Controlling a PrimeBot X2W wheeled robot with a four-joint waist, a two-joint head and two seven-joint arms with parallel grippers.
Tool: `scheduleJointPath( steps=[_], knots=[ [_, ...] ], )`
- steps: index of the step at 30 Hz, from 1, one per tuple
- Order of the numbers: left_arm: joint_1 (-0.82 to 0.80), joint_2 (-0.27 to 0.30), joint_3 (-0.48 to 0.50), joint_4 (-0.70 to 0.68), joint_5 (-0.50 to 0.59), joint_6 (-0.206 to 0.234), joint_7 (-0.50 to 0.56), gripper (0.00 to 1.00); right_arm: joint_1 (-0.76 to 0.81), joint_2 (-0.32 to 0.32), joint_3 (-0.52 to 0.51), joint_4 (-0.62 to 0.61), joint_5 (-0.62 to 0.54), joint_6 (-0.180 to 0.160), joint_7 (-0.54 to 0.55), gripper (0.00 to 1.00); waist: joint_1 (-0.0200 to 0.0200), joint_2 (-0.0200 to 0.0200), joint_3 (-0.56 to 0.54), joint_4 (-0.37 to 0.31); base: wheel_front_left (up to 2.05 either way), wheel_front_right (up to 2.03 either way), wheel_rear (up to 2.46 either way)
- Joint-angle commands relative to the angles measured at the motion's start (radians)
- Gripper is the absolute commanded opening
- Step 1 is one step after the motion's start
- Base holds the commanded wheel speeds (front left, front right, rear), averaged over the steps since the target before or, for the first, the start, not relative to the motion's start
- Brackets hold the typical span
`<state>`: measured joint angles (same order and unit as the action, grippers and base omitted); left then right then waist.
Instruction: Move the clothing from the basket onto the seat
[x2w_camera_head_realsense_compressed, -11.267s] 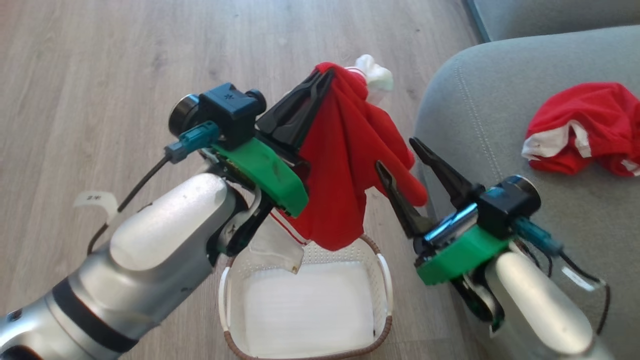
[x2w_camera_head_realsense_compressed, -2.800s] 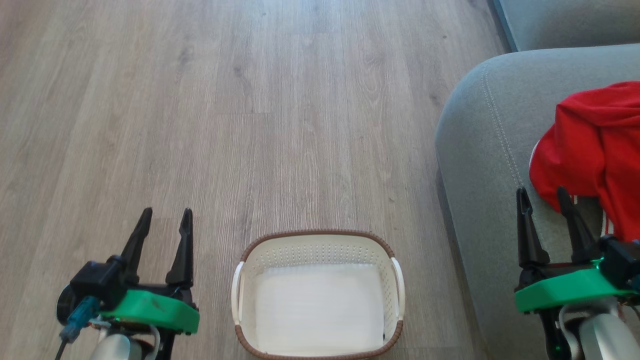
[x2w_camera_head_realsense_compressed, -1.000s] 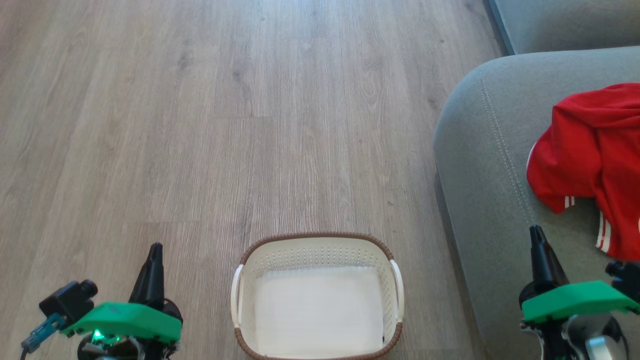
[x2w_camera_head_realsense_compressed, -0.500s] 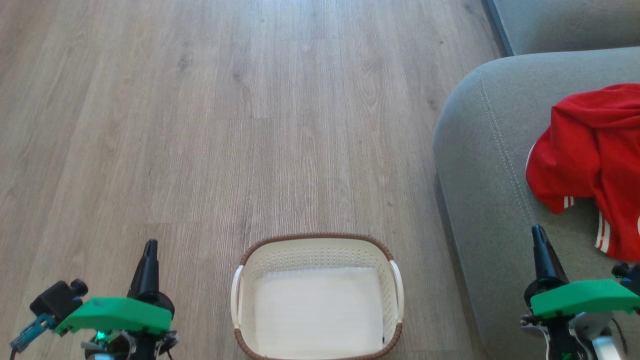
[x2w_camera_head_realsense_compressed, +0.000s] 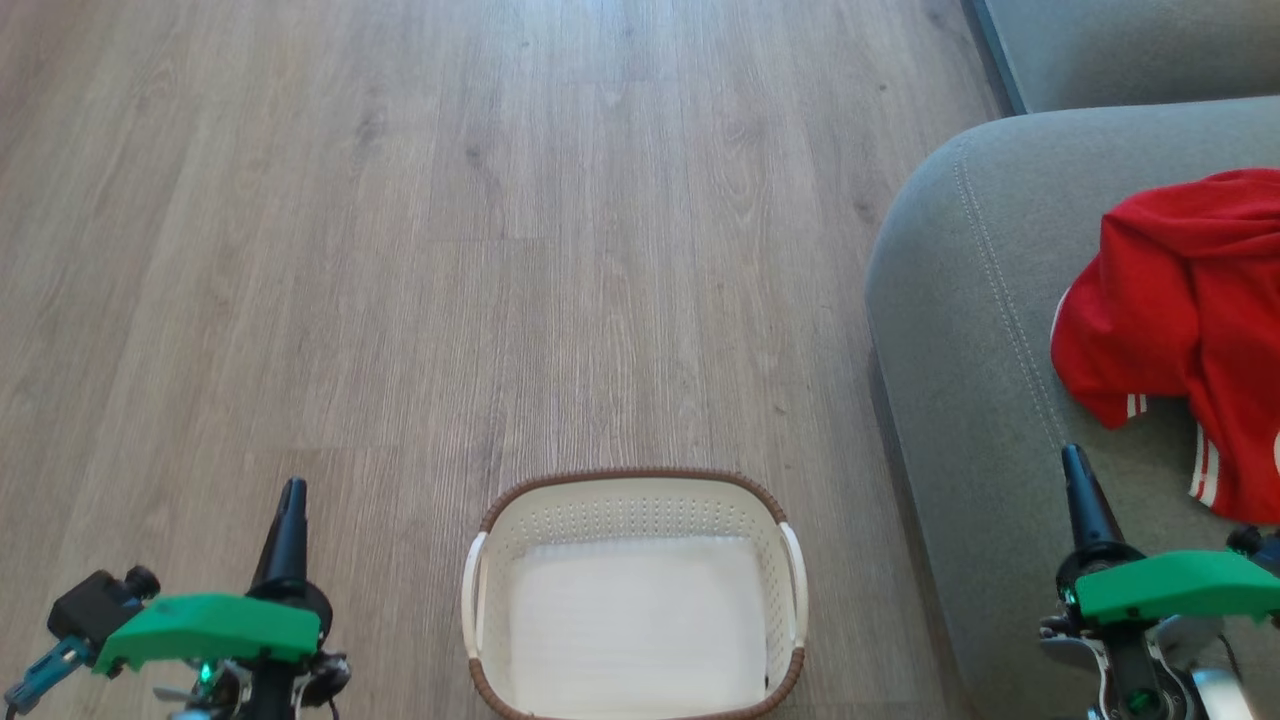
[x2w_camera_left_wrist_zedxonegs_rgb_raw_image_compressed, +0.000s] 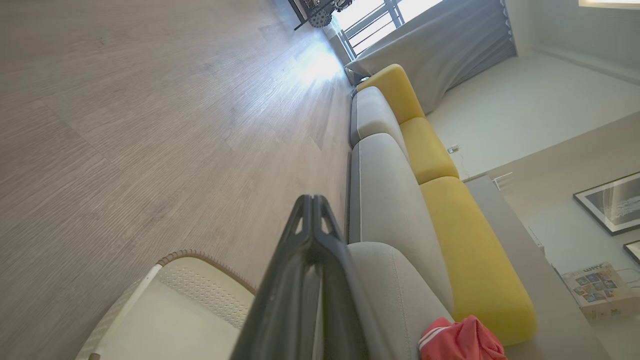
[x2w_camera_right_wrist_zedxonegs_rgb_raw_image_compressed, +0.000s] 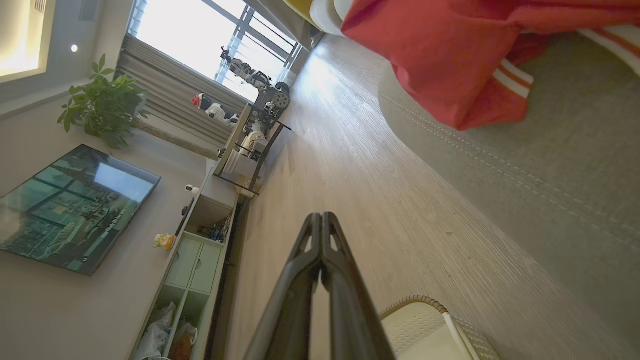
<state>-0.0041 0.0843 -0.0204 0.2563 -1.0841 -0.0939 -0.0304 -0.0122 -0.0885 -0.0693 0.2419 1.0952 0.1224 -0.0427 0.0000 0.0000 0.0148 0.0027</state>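
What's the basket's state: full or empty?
Empty. The basket shows a bare white floor; the clothing lies on the seat.

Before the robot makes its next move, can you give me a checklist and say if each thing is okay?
1. Basket emptied: ok, just its white bottom shows inside.
2. Clothing on the seat: ok, the red pile lies on the cushion.
3. Whole pile safely on the seat: cannot tell, it runs past the head view's right edge.
4. Left gripper free: ok, jaws shut on nothing, over the floor beside the basket.
5. Right gripper free: ok, jaws shut on nothing, apart from the clothing.
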Motion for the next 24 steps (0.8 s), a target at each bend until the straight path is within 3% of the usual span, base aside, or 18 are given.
scheduleJointPath(
  steps=[1, 24],
  knots=[
    [-0.062, 0.001, 0.034, -0.029, -0.035, -0.008, 0.01, 0.0, -0.052, 0.001, 0.003, -0.028, 0.036, 0.005, 0.01, 0.0, 0.0, 0.0, 0.0, 0.0, 0.0, 0.0, 0.0],
    [-0.082, -0.016, 0.082, -0.02, -0.266, -0.021, 0.074, 0.0, -0.072, 0.015, -0.014, -0.013, 0.266, 0.007, 0.075, 0.0, 0.0, 0.0, -0.006, -0.001, 0.0, 0.0, 0.0]
  ],
)
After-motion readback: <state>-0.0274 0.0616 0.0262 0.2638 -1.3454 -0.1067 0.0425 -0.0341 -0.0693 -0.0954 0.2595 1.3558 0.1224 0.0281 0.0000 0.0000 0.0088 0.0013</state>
